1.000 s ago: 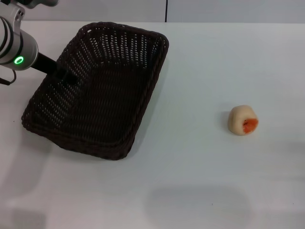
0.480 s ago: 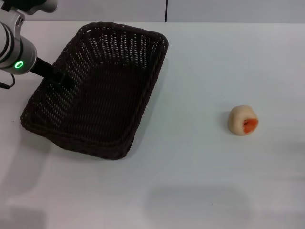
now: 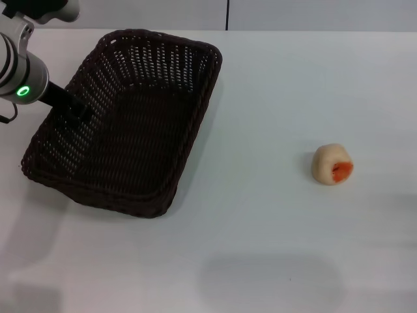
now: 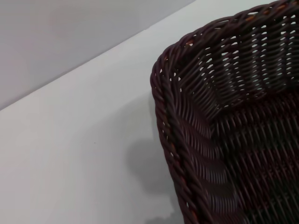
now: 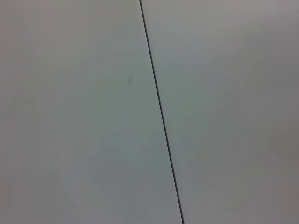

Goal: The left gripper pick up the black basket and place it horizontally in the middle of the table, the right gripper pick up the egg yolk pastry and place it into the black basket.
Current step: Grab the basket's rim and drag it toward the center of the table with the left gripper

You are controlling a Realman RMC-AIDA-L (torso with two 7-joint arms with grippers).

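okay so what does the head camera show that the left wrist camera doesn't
Only the head view shows the egg yolk pastry lying alone on the robot's right side of the table, the left gripper at the black basket's left rim, and the whole basket. Only the left wrist view shows the braided rim corner and weave close up. Both show the basket and white tabletop.

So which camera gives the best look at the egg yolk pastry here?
The head view: the egg yolk pastry sits whole on the table, orange patch visible, apart from the black basket. The left wrist view shows only basket weave and table; the right wrist view shows none of it.
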